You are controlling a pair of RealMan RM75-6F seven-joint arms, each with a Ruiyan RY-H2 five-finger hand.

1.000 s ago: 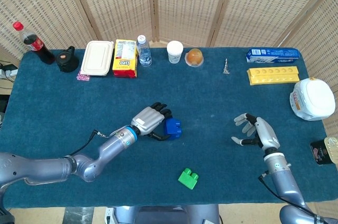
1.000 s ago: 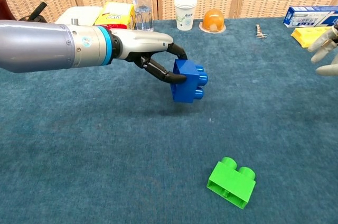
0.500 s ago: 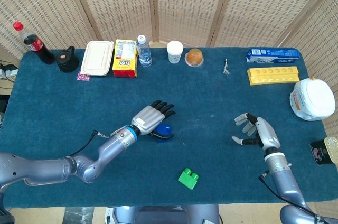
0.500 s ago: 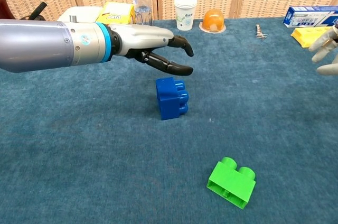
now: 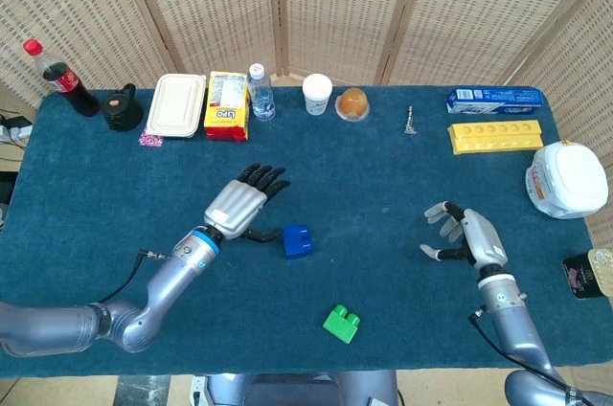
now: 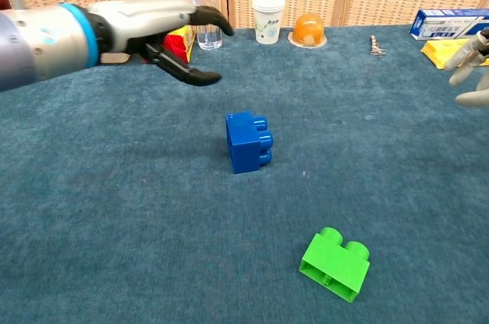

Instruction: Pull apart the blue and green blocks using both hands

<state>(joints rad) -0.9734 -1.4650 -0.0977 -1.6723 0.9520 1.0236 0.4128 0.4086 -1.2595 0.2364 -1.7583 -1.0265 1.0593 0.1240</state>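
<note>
The blue block (image 5: 297, 240) (image 6: 248, 141) lies on its side on the blue cloth near the middle of the table, studs facing right. The green block (image 5: 341, 323) (image 6: 335, 263) lies apart from it, nearer the front edge. My left hand (image 5: 241, 205) (image 6: 164, 30) hovers open to the left of the blue block and holds nothing. My right hand (image 5: 469, 238) (image 6: 472, 66) hangs open over the right side of the table, far from both blocks.
Along the back edge stand a cola bottle (image 5: 57, 76), a white lunch box (image 5: 177, 104), a yellow carton (image 5: 227, 104), a water bottle (image 5: 261, 92), a paper cup (image 5: 317, 94) and an orange (image 5: 352, 102) dome-shaped cup. A yellow tray (image 5: 496, 135) and white container (image 5: 567, 179) sit right.
My left hand let go of the blue block, which dropped onto the cloth. The hand then drew back to the left and up. The right hand barely moved.
</note>
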